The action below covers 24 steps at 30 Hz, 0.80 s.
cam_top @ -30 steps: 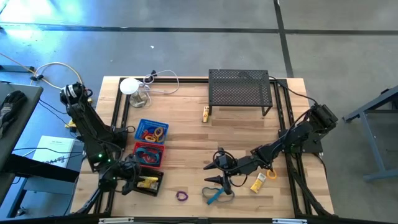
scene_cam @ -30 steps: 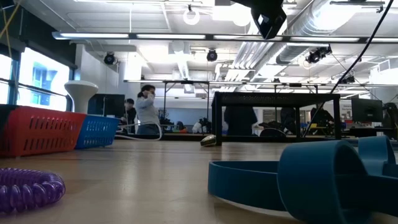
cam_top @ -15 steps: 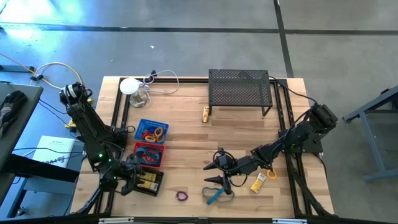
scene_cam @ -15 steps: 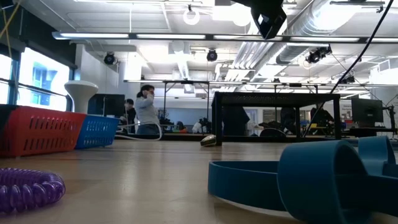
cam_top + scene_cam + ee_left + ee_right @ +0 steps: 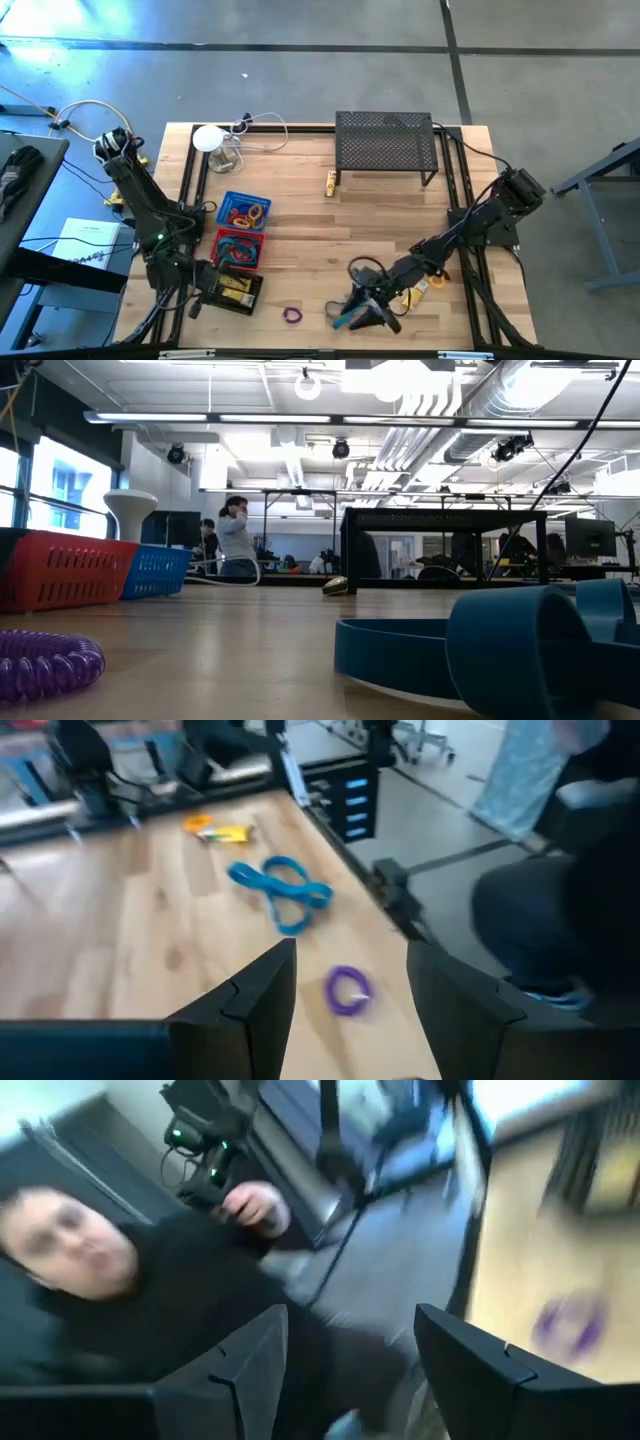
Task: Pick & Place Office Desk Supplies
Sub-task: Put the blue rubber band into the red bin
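At the table's left edge, the left gripper point(image 5: 193, 300) hangs beside the black bin point(image 5: 233, 290) holding short yellow-and-white tubes; its two dark fingers point(image 5: 262, 992) stand apart with nothing between them. Just beyond those jaws sit the red mesh basket point(image 5: 240, 247) and the blue mesh basket point(image 5: 243, 211), each already holding a few sorted loops and rings, so part of the sorting looks done.

A small purple coiled ring point(image 5: 292, 315) lies loose on the wood, ahead of the left jaws and apart from them. Past it lies the large blue elastic loop point(image 5: 345, 317).

The right gripper point(image 5: 372, 312) is high over that blue loop; its fingers point(image 5: 250, 1365) are spread wide, and nothing shows gripped between them. Close behind the right jaws lie a yellow-and-white tube point(image 5: 415, 293) and an orange ring point(image 5: 437, 280).

Another yellow tube point(image 5: 331, 183) sits by the black mesh shelf point(image 5: 385, 141), far from both jaws. I judge about five items remain.
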Each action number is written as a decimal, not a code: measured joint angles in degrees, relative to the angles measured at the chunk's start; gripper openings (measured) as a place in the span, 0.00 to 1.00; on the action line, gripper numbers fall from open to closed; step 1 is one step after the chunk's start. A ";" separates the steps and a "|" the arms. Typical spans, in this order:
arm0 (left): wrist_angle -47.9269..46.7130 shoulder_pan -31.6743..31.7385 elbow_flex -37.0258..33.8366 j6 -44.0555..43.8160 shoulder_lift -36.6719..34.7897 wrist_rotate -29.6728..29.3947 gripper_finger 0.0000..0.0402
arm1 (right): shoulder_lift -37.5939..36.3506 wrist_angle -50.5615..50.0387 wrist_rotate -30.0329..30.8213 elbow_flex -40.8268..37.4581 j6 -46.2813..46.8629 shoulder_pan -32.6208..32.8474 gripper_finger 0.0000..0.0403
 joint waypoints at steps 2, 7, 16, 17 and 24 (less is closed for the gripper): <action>0.48 1.99 -0.01 2.35 0.47 -0.02 0.46 | 0.00 -1.76 -4.64 -0.02 9.49 -0.09 0.52; 0.41 7.38 -0.22 2.27 3.25 0.51 0.46 | 0.00 -7.65 -6.53 -0.02 20.58 1.58 0.52; 1.33 14.70 -0.26 0.66 10.59 10.24 0.46 | 0.00 -18.83 -0.23 0.00 23.12 3.08 0.52; 1.84 15.20 -0.26 0.65 11.31 11.17 0.46 | 0.00 -21.30 0.05 -0.02 21.30 3.06 0.52; 4.96 17.61 -0.28 0.49 14.28 16.62 0.46 | 0.00 -33.41 4.53 -0.02 15.46 0.71 0.52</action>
